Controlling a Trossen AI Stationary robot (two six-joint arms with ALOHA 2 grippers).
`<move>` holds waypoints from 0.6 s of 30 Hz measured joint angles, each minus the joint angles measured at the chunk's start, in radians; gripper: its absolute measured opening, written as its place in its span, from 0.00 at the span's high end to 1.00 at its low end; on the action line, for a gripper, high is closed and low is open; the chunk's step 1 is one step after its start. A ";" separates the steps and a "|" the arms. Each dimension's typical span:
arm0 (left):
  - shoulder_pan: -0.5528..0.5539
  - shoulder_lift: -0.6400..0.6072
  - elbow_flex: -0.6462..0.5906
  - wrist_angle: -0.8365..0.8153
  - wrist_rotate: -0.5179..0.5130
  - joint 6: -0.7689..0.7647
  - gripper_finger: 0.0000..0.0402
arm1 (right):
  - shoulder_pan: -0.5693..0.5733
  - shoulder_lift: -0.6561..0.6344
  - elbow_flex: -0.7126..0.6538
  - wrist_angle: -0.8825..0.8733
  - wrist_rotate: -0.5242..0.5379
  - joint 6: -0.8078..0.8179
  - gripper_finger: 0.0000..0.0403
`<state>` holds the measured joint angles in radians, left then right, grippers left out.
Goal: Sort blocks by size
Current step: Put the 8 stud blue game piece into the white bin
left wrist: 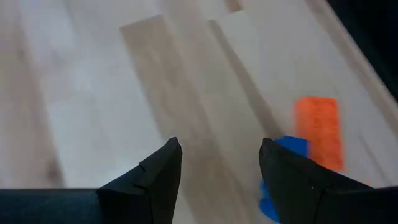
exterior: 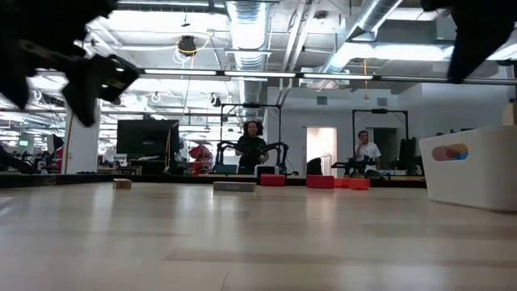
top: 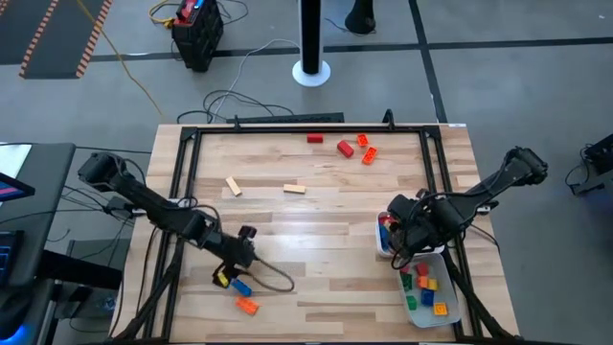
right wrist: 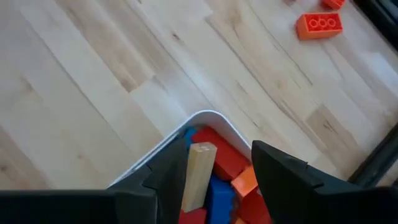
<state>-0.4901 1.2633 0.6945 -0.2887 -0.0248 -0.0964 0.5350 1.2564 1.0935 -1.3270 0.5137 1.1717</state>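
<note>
Down at the lower left of the high view, the left gripper (top: 233, 271) sits low over the bench (top: 306, 192), jaws spread and holding nothing. Right by it are a blue block (top: 240, 287) and an orange block (top: 248, 306). Two tan blocks (top: 234, 186) lie near the middle, well apart from each other, and up top there's a red block (top: 314, 138) plus a small red and orange cluster (top: 356, 147). Over at center right, the right gripper (right wrist: 214, 180) hangs over the near white tray (right wrist: 208, 118), jaws released around a tan block (right wrist: 200, 174) standing on end on the red and blue blocks inside. Lower right, the second tray (top: 450, 311) holds small mixed blocks.
</note>
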 joint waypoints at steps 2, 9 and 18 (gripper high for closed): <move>-0.036 -0.001 0.000 0.008 -0.002 -0.018 0.49 | -0.002 0.000 0.000 0.005 0.030 -0.018 0.48; -0.201 0.013 0.000 0.000 -0.163 -0.052 0.49 | -0.008 0.000 0.000 0.006 0.067 -0.018 0.48; -0.339 0.127 0.000 -0.019 -0.274 -0.208 0.47 | -0.005 0.000 0.000 0.031 0.091 -0.004 0.49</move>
<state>-0.8288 1.3907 0.6949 -0.3080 -0.2984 -0.3039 0.5297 1.2568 1.0931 -1.2961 0.6044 1.1675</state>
